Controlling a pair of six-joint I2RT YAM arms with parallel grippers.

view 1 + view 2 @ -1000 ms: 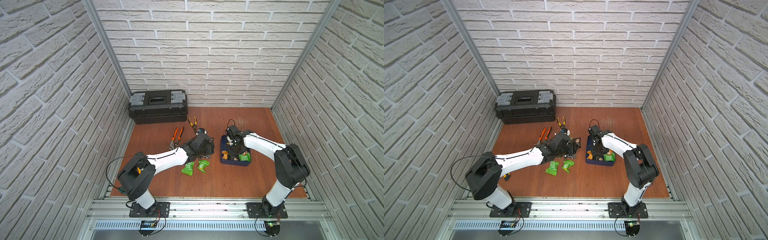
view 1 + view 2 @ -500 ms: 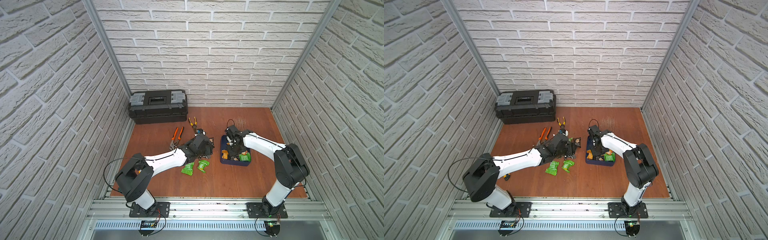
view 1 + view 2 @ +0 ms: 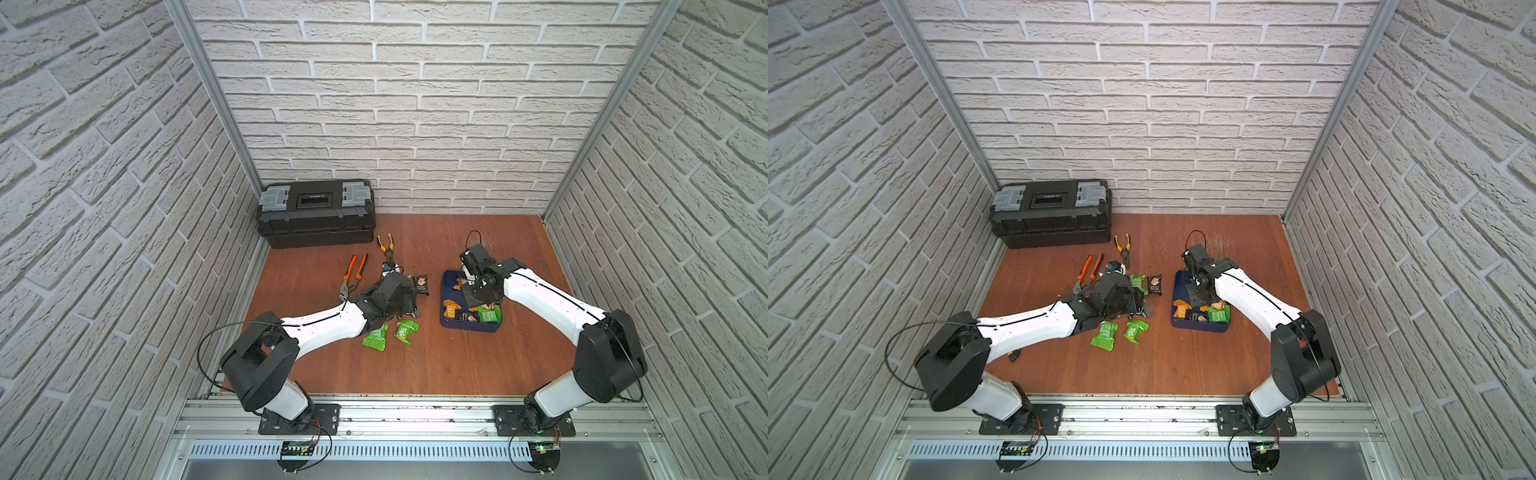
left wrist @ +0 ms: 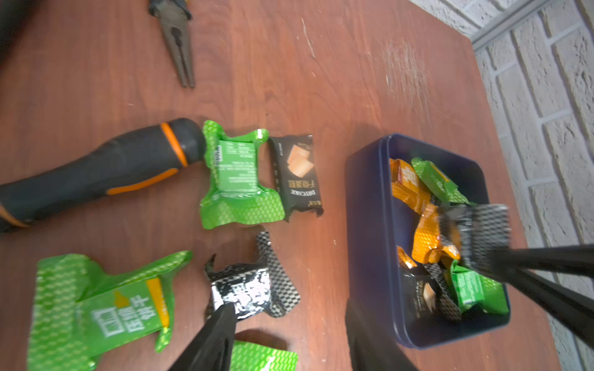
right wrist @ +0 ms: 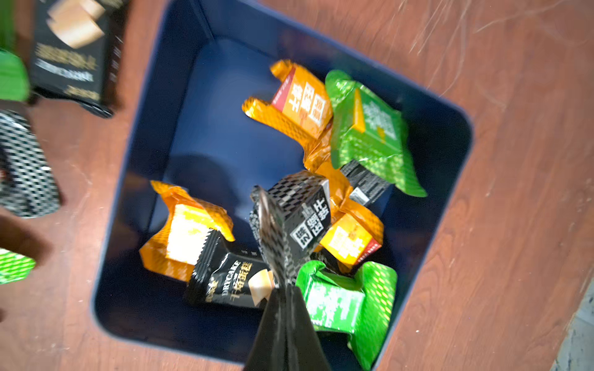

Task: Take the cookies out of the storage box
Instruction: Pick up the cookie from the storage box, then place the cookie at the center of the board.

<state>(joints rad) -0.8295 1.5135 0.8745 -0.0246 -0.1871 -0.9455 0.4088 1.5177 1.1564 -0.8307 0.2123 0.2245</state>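
Brown wooden tabletop (image 3: 415, 365) between brick walls is carrying, in a top view, the navy storage box (image 3: 469, 327) under the right arm, while cookies (image 3: 376, 337) are lying outside it beside the left arm. Left wrist view: the left gripper (image 4: 288, 310) is hanging half open and empty over a silver-black packet (image 4: 247, 289) on the table. Right wrist view: the right gripper (image 5: 283, 289) is pinching a black checkered packet (image 5: 299, 218) by its flap over the others in the box, probably for lifting it out.
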